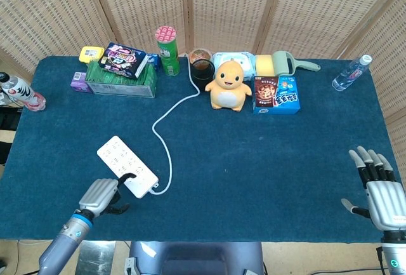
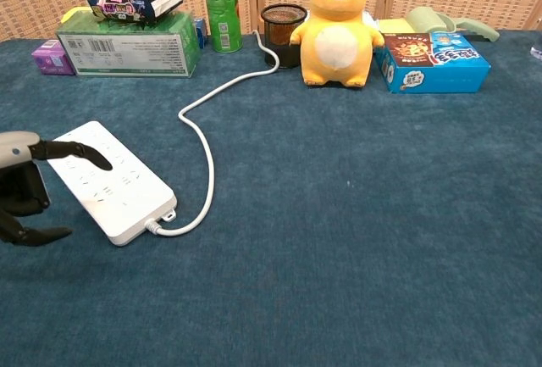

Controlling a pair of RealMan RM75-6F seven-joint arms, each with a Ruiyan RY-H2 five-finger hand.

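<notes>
power strip: 1, white, with cable
plush toy: 1, yellow
bottles: 2
snack tube: 1, green
green box: 1
blue box: 1
snack bag: 1
cup: 1
hands: 2 — left hand, right hand
</notes>
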